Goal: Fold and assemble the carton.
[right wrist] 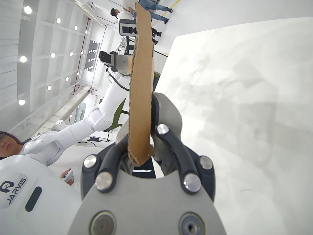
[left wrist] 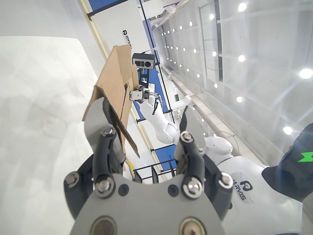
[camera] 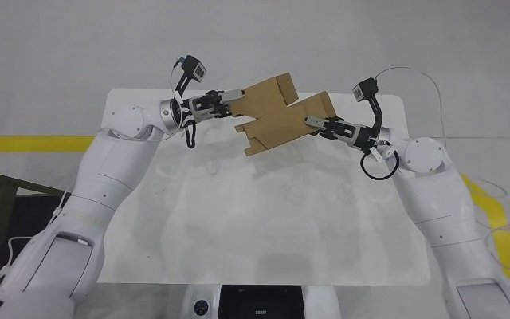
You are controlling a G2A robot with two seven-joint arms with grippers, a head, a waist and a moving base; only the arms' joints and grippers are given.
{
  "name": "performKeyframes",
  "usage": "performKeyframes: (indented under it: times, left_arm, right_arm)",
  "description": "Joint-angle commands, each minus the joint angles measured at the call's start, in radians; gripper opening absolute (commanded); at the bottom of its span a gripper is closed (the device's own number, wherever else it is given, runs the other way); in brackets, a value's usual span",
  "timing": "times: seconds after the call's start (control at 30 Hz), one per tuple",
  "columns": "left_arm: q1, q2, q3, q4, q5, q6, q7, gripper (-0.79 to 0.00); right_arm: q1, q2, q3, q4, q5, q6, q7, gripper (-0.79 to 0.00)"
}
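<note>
Left pincer (camera: 236, 96) is standing spread at the carton's (camera: 275, 112) left edge, one finger (left wrist: 104, 113) lying against a flap, probably bracing it rather than gripping. The carton is hanging unassembled above the far side of the worktop (camera: 263, 231), showing plain brown board with no print I can read. Right pincer (camera: 312, 121) is pinching the opposite edge, apparently carrying the weight.
</note>
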Motion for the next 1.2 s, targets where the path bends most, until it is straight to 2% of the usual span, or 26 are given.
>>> performKeyframes:
  times: [0.0,0.13,0.3,0.4,0.53,0.67,0.7,0.77,0.93,0.97,1.0,1.03,1.07,1.17]
  left_arm:
    - [0.001,-0.002,-0.001,0.008,0.002,0.005,-0.005,-0.428]
    - [0.003,-0.006,-0.003,0.023,0.011,0.014,-0.013,-0.456]
    - [0.005,-0.011,-0.005,0.034,0.026,0.024,-0.020,-0.437]
    - [0.006,-0.014,-0.006,0.040,0.034,0.030,-0.024,-0.453]
    - [0.008,-0.018,-0.007,0.049,0.038,0.032,-0.028,-0.582]
    - [0.010,-0.023,-0.007,0.063,0.044,0.035,-0.029,-0.656]
    - [0.011,-0.025,-0.007,0.066,0.045,0.035,-0.030,-0.717]
    - [0.011,-0.027,-0.008,0.070,0.043,0.035,-0.031,-0.785]
    - [0.011,-0.033,-0.013,0.078,0.040,0.036,-0.037,-0.785]
    - [0.011,-0.034,-0.015,0.079,0.038,0.035,-0.037,-0.785]
    - [0.010,-0.035,-0.016,0.079,0.038,0.034,-0.037,-0.785]
    - [0.010,-0.036,-0.018,0.078,0.037,0.033,-0.040,-0.785]
    - [0.009,-0.036,-0.021,0.077,0.036,0.032,-0.042,-0.785]
    - [0.007,-0.037,-0.027,0.074,0.042,0.024,-0.055,-0.785]
  right_arm:
    - [0.000,0.000,0.000,-0.001,-0.001,0.000,0.000,-0.785]
    - [-0.001,-0.001,0.000,-0.003,-0.002,-0.001,0.000,-0.785]
    - [0.000,-0.002,-0.001,-0.003,-0.003,0.000,0.002,-0.785]
    - [0.001,-0.002,-0.002,-0.002,-0.002,-0.001,0.004,-0.785]
    - [0.002,-0.003,-0.003,-0.002,-0.002,-0.001,0.006,-0.785]
    - [0.000,-0.004,-0.005,-0.004,-0.002,0.001,0.005,-0.785]
    - [-0.001,-0.004,-0.005,-0.005,-0.002,0.000,0.005,-0.785]
    - [-0.002,-0.004,-0.005,-0.005,-0.002,0.000,0.005,-0.785]
    - [-0.005,-0.005,-0.006,-0.003,-0.005,0.000,0.003,-0.785]
    - [-0.005,-0.005,-0.006,-0.003,-0.005,0.000,0.005,-0.720]
    - [-0.005,-0.005,-0.007,0.000,-0.009,0.002,0.008,-0.511]
    - [-0.005,-0.005,-0.006,0.001,-0.014,0.004,0.010,-0.148]
    - [-0.004,-0.004,-0.006,0.003,-0.020,0.004,0.013,0.000]
    - [-0.002,0.000,0.005,0.020,-0.046,0.002,0.015,0.000]
